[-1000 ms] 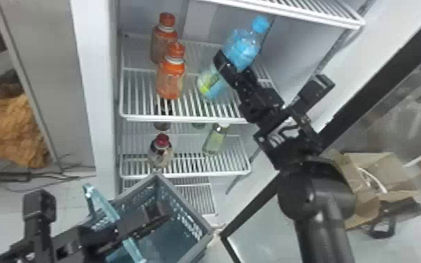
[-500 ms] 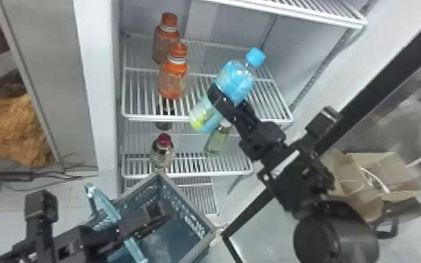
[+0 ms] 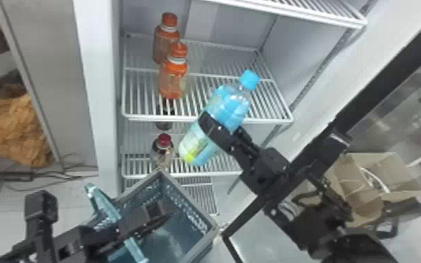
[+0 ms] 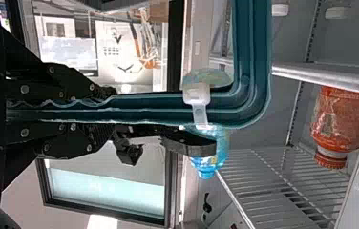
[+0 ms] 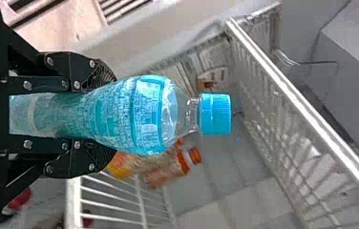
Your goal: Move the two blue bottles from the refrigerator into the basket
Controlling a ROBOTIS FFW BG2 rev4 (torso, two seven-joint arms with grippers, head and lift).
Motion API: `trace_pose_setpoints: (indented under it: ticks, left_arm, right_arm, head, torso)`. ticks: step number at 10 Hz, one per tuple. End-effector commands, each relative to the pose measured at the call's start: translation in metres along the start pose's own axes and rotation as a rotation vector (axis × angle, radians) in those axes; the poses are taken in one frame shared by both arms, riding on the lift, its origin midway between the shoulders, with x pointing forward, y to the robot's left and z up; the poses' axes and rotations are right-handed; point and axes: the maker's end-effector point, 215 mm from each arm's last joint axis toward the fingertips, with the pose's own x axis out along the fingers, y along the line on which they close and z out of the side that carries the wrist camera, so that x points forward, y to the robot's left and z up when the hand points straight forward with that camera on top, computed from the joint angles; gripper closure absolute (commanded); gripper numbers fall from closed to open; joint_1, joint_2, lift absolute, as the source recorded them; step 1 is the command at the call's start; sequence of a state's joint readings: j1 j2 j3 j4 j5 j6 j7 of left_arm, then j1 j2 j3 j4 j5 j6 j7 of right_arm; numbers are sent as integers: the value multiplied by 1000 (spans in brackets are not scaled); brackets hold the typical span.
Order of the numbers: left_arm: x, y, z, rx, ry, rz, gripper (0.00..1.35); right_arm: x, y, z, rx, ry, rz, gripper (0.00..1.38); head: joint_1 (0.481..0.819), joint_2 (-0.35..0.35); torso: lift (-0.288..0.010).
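My right gripper (image 3: 216,131) is shut around the middle of a blue bottle (image 3: 232,105), held tilted before the refrigerator's shelf edge, up and right of the basket (image 3: 199,210). In the right wrist view the gripper (image 5: 106,114) has a pad on each side of the bottle (image 5: 149,114), cap outward. Low at the left, my left gripper (image 3: 129,227) is at the basket's light teal bar. The left wrist view has this gripper (image 4: 106,107) shut on the basket's teal rim (image 4: 158,107), with the blue bottle (image 4: 211,164) beyond it.
Two orange-capped bottles (image 3: 173,77) stand on the refrigerator shelf (image 3: 199,119), left of the held bottle. A red-capped dark bottle (image 3: 163,150) is on the shelf below. The open door's black edge (image 3: 370,108) lies right, beside a cardboard box (image 3: 356,182).
The blue bottle has come out from the shelf, lower and toward the basket, in my right gripper. That arm has moved down and forward out of the refrigerator; the left arm looks almost unmoved.
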State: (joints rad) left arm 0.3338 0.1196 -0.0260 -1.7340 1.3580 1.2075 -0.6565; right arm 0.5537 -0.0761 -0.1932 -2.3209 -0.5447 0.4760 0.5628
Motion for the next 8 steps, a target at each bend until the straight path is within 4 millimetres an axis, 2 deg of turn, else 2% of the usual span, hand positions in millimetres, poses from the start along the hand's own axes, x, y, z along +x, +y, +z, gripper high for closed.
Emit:
trace_pose_setpoints:
  ticks: [1, 6, 8]
  left_arm:
    - [1, 0, -1, -1, 2, 1, 1202]
    - [4, -1, 1, 8, 6, -1, 1202]
    - [5, -4, 4, 16, 6, -5, 1202]
  right_arm:
    - [-9, 8, -23, 46, 58, 9, 1274]
    - [-26, 25, -91, 168, 261, 44, 1274]
    - [-23, 28, -115, 211, 309, 63, 1274]
  head:
    - [695, -307]
    - [695, -288]
    - [695, -274]
  torso:
    - [0]
    - [0]
    - [0]
